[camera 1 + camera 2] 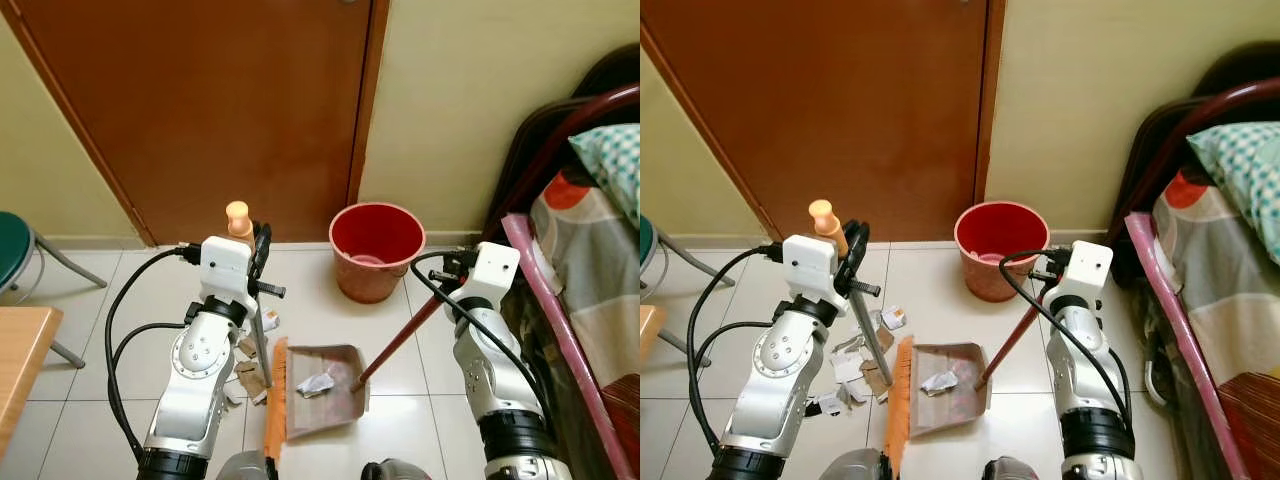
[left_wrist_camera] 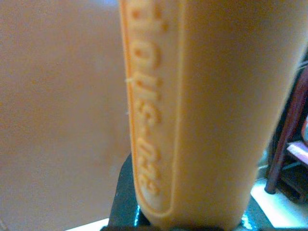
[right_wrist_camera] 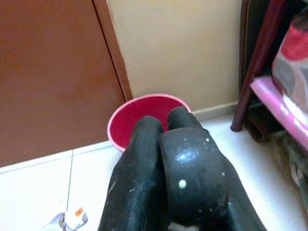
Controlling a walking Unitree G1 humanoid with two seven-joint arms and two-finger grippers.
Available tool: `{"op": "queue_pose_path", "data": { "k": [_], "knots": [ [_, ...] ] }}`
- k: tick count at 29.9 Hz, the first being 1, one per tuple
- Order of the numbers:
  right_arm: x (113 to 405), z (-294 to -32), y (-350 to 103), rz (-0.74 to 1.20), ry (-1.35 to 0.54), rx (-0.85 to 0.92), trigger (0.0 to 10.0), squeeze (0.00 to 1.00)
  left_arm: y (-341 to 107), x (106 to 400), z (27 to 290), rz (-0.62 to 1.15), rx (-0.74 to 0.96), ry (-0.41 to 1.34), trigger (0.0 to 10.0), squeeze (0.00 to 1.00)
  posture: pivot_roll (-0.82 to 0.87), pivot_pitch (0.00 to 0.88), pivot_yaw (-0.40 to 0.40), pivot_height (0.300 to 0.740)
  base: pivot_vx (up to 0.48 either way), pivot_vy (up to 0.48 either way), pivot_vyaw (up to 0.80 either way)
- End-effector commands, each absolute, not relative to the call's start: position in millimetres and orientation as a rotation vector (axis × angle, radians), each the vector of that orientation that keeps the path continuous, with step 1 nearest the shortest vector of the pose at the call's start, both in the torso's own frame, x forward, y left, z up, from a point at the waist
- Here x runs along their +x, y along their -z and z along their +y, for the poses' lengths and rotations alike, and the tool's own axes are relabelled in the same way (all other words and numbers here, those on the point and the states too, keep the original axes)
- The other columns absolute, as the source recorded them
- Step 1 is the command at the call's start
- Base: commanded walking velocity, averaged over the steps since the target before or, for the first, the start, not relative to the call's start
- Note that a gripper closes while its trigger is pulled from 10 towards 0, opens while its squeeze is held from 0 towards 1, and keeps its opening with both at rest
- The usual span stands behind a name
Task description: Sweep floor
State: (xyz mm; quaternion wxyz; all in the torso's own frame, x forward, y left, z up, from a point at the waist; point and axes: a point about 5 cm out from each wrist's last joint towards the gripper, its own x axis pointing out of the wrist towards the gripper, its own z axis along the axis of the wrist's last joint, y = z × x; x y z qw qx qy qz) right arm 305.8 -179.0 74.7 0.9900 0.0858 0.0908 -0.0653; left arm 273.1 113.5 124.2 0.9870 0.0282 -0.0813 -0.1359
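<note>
Partly done, by the look of it. The dustpan (image 1: 325,388) sits on the tiled floor (image 1: 310,290) between the two arms, and a crumpled white scrap (image 1: 316,383) already lies inside it. The broom (image 1: 275,400), its orange bristle head pressed along the pan's edge at 9 o'clock, is held by the left gripper (image 1: 255,250), whose black fingers are closed round the pale orange grip (image 2: 192,110) at the top of the handle. The right gripper (image 3: 166,163) has its fingers pinched together, apparently on the dustpan's long red handle (image 1: 405,335), which slants up from the pan toward 1 o'clock.

What remains: several torn paper and cardboard bits (image 1: 855,365) lie on the tiles at the pan's 9 o'clock, beyond the bristles, near the left arm, plus a small wrapper (image 1: 892,317) toward 11 o'clock. These need sweeping in. After that, the pan would probably be emptied into the red bucket (image 1: 377,250) standing at 12 o'clock by the door (image 1: 200,100).
</note>
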Motion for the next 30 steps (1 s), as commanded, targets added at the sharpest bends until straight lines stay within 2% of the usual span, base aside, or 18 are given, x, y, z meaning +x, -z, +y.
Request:
{"op": "queue_pose_path", "data": {
  "k": [1,17,30],
  "knots": [
    [311.9,-181.6,-86.3,0.138,0.119,0.163,10.0,0.00,-132.5,275.2,105.7,-0.198,0.014,0.282,10.0,0.00,0.00,0.074,-0.041,0.740,0.371,-0.277,0.00],
    [309.3,-182.5,-87.8,0.138,0.117,0.152,10.0,0.00,-131.5,272.9,104.8,-0.187,-0.012,0.276,10.0,0.00,-0.03,0.102,-0.041,0.740,0.353,-0.033,0.00],
    [307.8,-182.3,-88.2,0.138,0.118,0.167,10.0,0.00,-130.2,269.9,125.1,-0.191,0.057,0.175,10.0,0.00,-0.03,0.109,-0.036,0.740,0.000,0.000,0.00]
  ]
}}
